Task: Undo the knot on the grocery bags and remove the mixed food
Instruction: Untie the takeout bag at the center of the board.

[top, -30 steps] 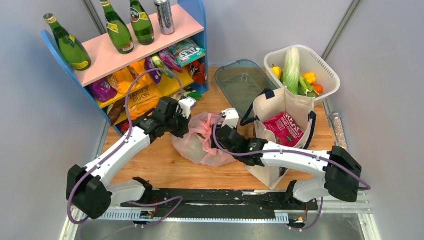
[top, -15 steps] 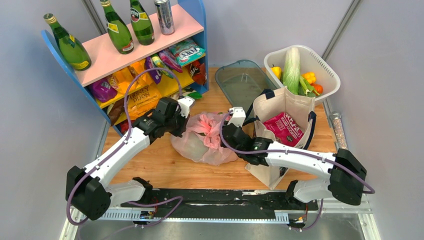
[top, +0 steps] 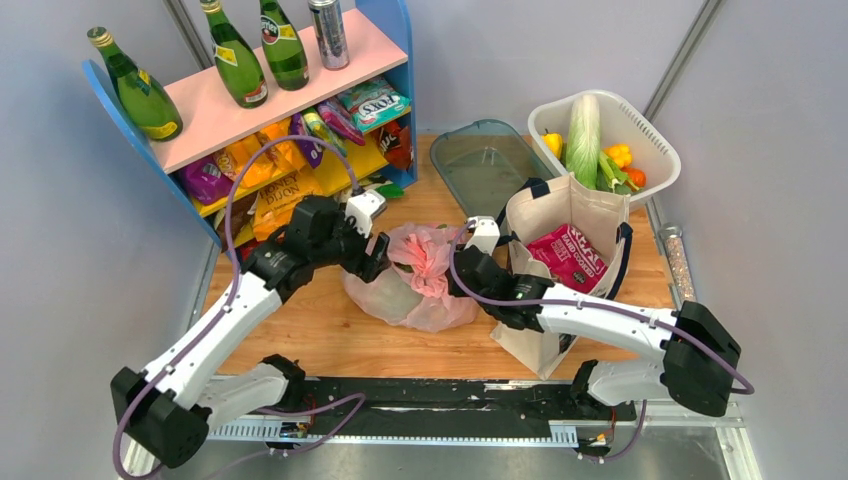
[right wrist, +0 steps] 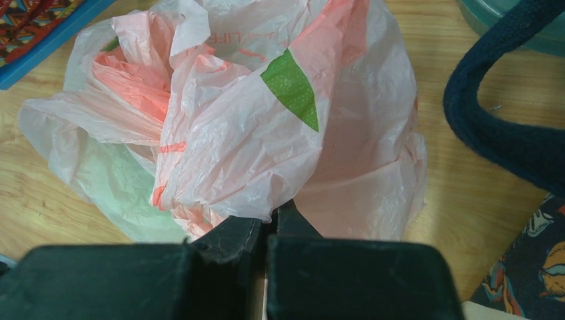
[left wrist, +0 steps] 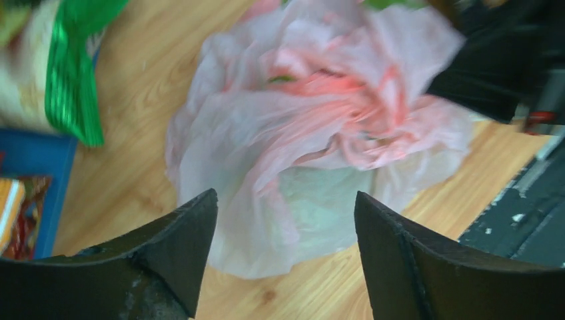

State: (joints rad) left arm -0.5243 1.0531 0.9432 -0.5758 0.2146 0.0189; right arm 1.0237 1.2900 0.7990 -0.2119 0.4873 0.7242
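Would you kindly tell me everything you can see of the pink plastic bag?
The pink plastic bag is thin, crinkly and translucent, with a green printed patch; something pale green shows through its lower half. It sits slumped on the wooden table, left of the canvas tote. Its handles are bunched in a knot on top. The shut right gripper seems to pinch its film; the open left gripper hangs just off it.

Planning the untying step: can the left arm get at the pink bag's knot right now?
Probably yes. The left claw is open and faces the knot, nothing between them. The right claw, shut on the bag, sits on the far side, off that path.
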